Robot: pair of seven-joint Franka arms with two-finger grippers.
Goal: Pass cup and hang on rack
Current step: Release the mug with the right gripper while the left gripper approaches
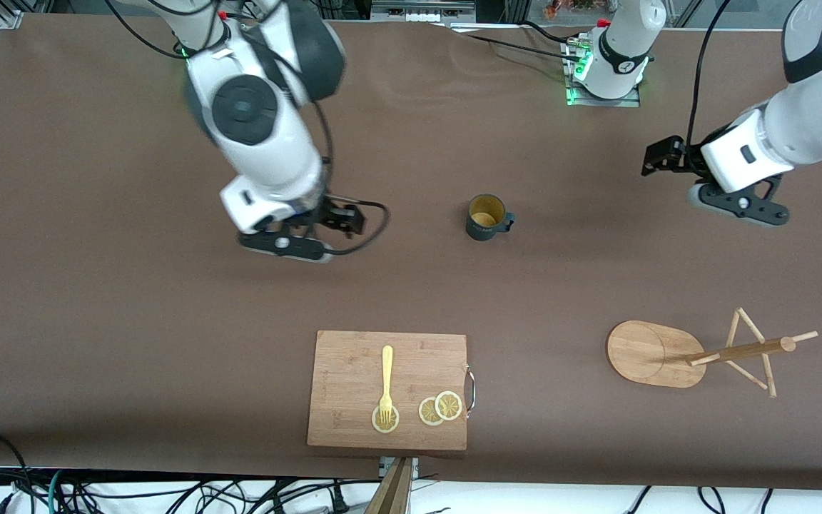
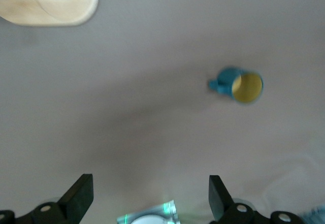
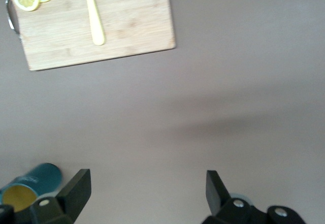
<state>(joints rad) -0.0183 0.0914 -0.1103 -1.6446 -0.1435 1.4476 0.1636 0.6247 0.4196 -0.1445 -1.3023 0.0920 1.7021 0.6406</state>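
Observation:
The dark teal cup (image 1: 486, 218) stands upright mid-table, tan inside, its handle toward the left arm's end. It also shows in the left wrist view (image 2: 241, 84) and at the edge of the right wrist view (image 3: 28, 188). The wooden rack (image 1: 650, 353) stands nearer the front camera at the left arm's end, and its oval base shows in the left wrist view (image 2: 51, 3). My right gripper (image 1: 286, 241) hangs open and empty (image 3: 147, 179) over bare table beside the cup. My left gripper (image 1: 738, 201) hangs open and empty (image 2: 151, 183) over bare table, apart from the cup.
A bamboo cutting board (image 1: 389, 389) lies near the table's front edge with a yellow fork (image 1: 386, 382) and lemon slices (image 1: 439, 408) on it. It also shows in the right wrist view (image 3: 96, 26). Brown tabletop lies between cup and rack.

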